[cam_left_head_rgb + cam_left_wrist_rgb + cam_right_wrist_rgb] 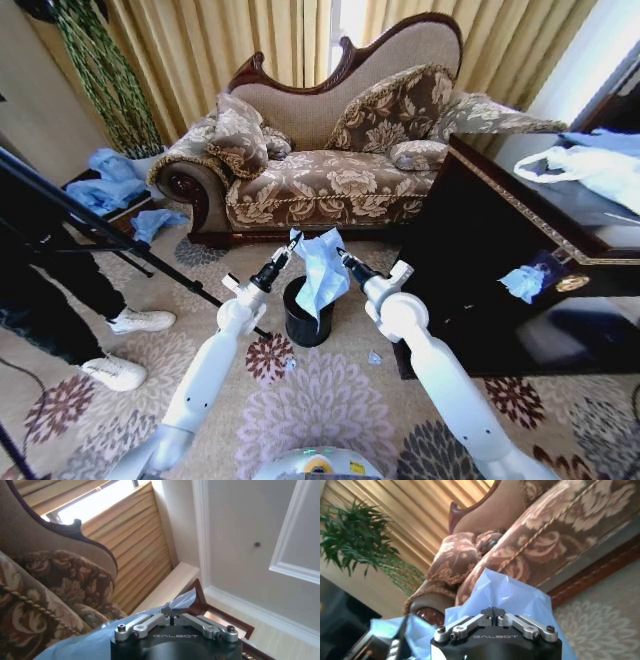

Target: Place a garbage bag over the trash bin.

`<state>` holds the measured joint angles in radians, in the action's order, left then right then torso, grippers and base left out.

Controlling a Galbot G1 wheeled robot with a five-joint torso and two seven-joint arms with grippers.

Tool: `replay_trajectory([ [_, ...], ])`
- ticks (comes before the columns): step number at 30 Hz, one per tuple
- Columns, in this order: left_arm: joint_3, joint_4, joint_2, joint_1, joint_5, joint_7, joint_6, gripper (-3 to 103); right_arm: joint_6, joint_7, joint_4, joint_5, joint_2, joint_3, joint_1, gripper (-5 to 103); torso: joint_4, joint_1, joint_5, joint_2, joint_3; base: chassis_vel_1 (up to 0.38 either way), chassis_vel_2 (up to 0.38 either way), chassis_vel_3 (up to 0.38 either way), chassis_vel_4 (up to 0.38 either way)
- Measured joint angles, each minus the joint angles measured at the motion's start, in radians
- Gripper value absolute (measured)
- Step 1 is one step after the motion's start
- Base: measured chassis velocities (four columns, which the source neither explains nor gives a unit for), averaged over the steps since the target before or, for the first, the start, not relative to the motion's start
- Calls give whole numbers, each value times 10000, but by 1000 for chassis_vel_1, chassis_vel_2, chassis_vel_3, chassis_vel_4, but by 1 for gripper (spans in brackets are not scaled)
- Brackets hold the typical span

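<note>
Head view: small glossy black cylindrical trash bin [305,315] stands upright on the floral-patterned carpet [330,400], just in front of the brown floral upholstered sofa [330,150]. Thin, crinkly, translucent light-blue plastic garbage bag [322,268] hangs above the bin, bunched and draped; its lower end reaches down to the bin's mouth. Whether the tip goes inside the bin cannot be told.

Left gripper [291,246] sits at about 11 o'clock from the bin, above its rim, at the bag's upper left corner. In the left wrist view the left gripper's [171,612] fingers are closed together, pinching a fold of the blue garbage bag [85,647]; film spreads out beneath them.

Right gripper [343,256] sits at about 1 o'clock from the bin, at the bag's upper right edge. In the right wrist view the right gripper's [493,610] fingers are likewise pressed shut on the garbage bag [515,596], with the plastic rising past them in front of the sofa.

The two grippers hold opposite upper edges of the bag, near each other, bag mouth not spread open between them. The bag does not wrap the bin's rim.

Surroundings: dark wooden cabinet [500,250] at 3 o'clock from the bin, with a white handled bag [590,165] on top. Heap of blue plastic [105,180] lies at 10 o'clock, well apart, near a green potted plant [100,70].
</note>
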<state>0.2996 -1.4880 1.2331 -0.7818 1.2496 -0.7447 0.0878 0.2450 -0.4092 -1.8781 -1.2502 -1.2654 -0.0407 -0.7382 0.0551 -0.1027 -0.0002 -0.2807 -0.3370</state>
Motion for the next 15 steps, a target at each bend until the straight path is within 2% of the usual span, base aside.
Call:
replay_trajectory([
  [6, 63, 357, -153, 27, -7, -154, -127, 0, -460, 416, 530, 629, -443, 467, 86, 0, -2, 0, -2, 0, 0, 0, 0, 0, 0],
  [9, 216, 664, -315, 118, -6, -286, -227, 0, -917, 883, 1064, 941, -626, 681, 168, 0, 0, 0, -3, 0, 0, 0, 0, 0, 0],
  [15, 314, 780, -436, 145, 32, -346, -304, 0, -1176, 1074, 1474, 1185, -879, 891, 326, 0, 1, 0, -1, 0, 0, 0, 0, 0, 0],
])
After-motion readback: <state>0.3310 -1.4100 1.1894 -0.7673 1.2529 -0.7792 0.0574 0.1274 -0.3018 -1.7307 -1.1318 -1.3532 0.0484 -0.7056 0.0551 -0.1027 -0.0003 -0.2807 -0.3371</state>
